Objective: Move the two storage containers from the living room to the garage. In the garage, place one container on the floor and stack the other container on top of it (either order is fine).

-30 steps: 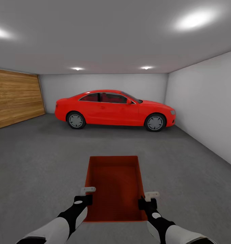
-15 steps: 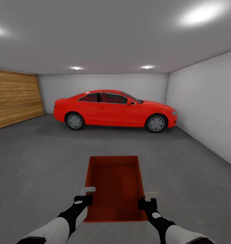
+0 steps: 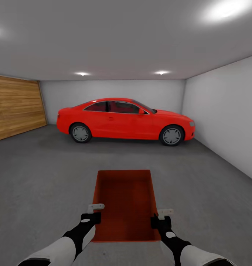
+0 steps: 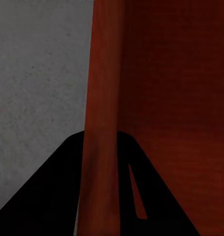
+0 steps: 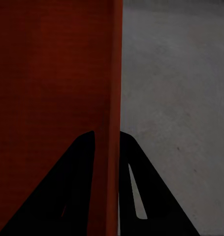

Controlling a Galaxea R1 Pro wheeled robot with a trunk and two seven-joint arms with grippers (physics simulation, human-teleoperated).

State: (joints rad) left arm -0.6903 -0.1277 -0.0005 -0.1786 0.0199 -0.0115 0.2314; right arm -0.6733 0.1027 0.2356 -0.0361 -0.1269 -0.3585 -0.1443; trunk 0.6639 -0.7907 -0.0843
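Head view, near to far. At 6 o'clock we hold one storage container (image 3: 124, 201) level between both arms: the left end effector (image 3: 93, 211) pinches its left wall, the right end effector (image 3: 162, 217) pinches its right wall. In each wrist view a thin orange wall runs between the two dark fingers (image 4: 57, 196), so both appear pressed onto it. The container hangs above the dark grey floor (image 3: 41, 177) of the garage. We see only this one bin.

To do this step well, we judge that both arms should descend together at equal rate, keeping the flat bottom parallel to the concrete, and that neither grip should loosen until the base rests fully. An open patch at 12 o'clock, well short of the red car (image 3: 124, 120), leaves room for stacking.

Beyond, the car stands across 12 o'clock against the back wall; the wooden door (image 3: 15, 111) lies at 10 o'clock.

Against the earlier frames, car and door sit slightly larger and shifted: the camera has advanced, while the container keeps its place between the arms.
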